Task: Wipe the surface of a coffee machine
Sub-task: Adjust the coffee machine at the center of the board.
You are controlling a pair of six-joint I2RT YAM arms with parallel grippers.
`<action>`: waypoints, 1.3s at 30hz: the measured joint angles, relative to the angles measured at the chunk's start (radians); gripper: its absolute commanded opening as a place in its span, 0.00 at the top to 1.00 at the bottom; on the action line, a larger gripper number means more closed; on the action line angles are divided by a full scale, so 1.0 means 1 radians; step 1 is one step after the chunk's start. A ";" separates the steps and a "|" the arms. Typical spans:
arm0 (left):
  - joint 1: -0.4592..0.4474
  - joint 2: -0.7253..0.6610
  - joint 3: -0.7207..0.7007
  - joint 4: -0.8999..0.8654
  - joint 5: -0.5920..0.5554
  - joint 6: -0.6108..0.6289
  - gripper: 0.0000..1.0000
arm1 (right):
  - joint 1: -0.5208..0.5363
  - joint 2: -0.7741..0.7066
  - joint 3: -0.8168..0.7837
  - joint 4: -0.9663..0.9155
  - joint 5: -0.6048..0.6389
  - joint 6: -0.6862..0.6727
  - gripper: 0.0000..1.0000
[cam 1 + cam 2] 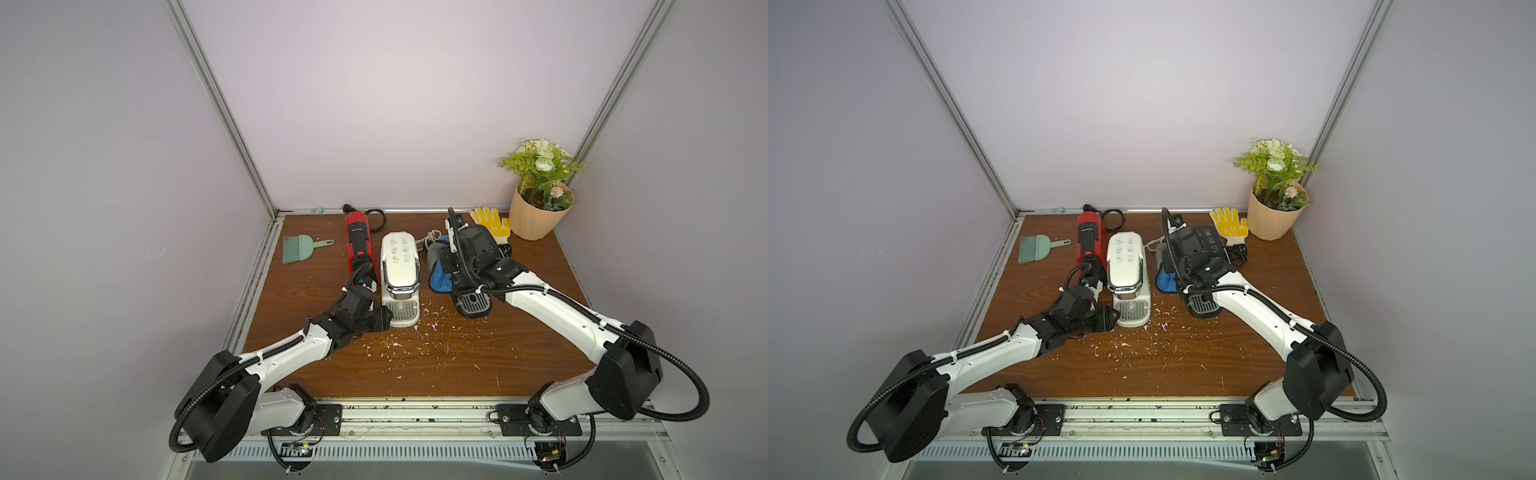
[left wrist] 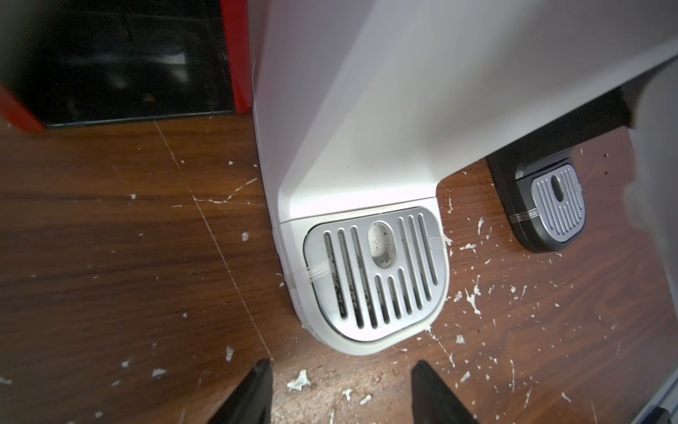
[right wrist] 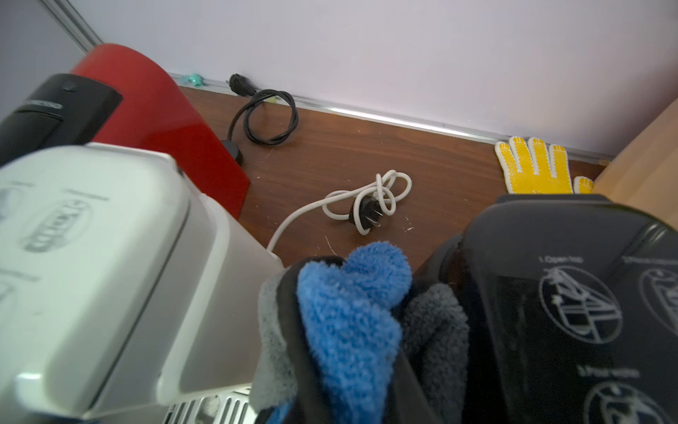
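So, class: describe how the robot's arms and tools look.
The left arm and right arm have white shells with bulky black joint housings. A black ribbed hose loops along each, fastened with white ties. The left tool and right tool have black fingers.

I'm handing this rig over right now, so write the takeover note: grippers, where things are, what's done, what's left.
Left gripper: open, empty, low over the wooden table by the white plastic coffee machine's drip tray.
Right gripper: shut on the blue-and-grey fluffy cloth, in the gap between the white machine and the black coffee machine.
Done: cloth in the gripper.
Left: the wiping itself; how much is already wiped cannot be told.
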 measured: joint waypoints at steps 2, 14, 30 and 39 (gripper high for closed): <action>0.000 -0.001 0.000 0.000 0.001 0.000 0.38 | 0.005 -0.009 0.003 -0.001 -0.015 0.000 0.97; 0.000 -0.035 -0.001 -0.001 -0.002 0.000 0.38 | 0.053 0.058 0.003 0.002 -0.050 0.040 0.97; 0.000 -0.056 -0.002 -0.012 -0.003 0.000 0.38 | -0.009 0.304 -0.104 0.152 0.014 0.096 0.99; 0.000 -0.066 -0.002 -0.028 -0.006 0.000 0.38 | -0.044 0.341 -0.126 0.173 0.066 0.097 0.99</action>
